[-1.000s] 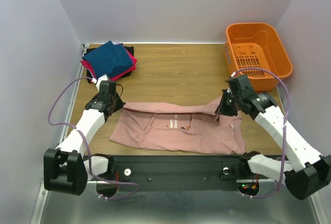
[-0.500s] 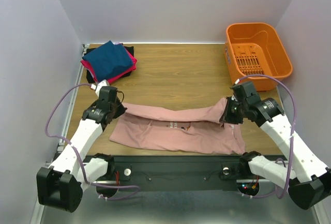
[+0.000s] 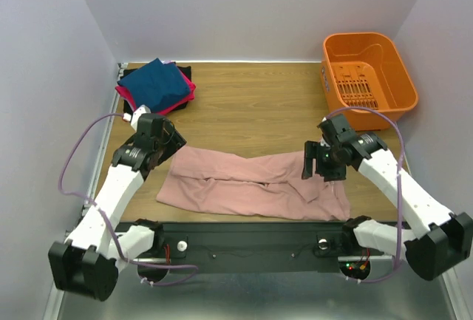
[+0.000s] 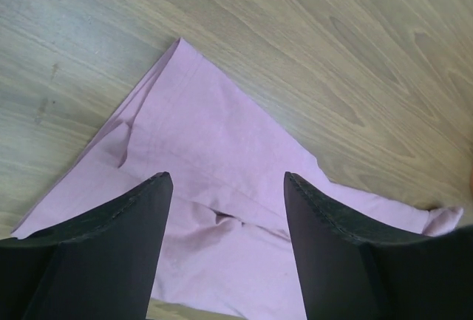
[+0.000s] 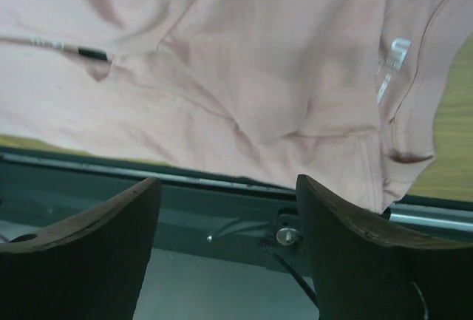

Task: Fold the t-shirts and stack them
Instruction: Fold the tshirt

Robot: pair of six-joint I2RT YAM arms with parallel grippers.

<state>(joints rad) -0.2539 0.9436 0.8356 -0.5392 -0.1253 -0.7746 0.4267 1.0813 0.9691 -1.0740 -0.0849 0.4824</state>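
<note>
The dusty-pink t-shirt [image 3: 251, 185] lies folded lengthwise as a flat band near the table's front edge, its far half laid over the near half. My left gripper [image 3: 168, 148] hovers open over its left corner; in the left wrist view the pink cloth [image 4: 207, 150] lies loose below the spread fingers [image 4: 118, 246]. My right gripper [image 3: 312, 165] stands open over the shirt's right end, and the right wrist view shows the cloth [image 5: 259, 76] with white print, nothing between the fingers [image 5: 355, 246]. A stack of folded t-shirts [image 3: 155, 87], navy-blue on top of magenta and black, sits at the back left.
An orange plastic basket [image 3: 367, 76] stands at the back right corner. The dark mounting rail [image 3: 251, 242] runs along the near edge, just below the shirt's hem. White walls close in the table on three sides.
Both grippers were shut on the shirt's far edge and carried it toward the near side. They have now opened and let go, and the cloth lies flat.
</note>
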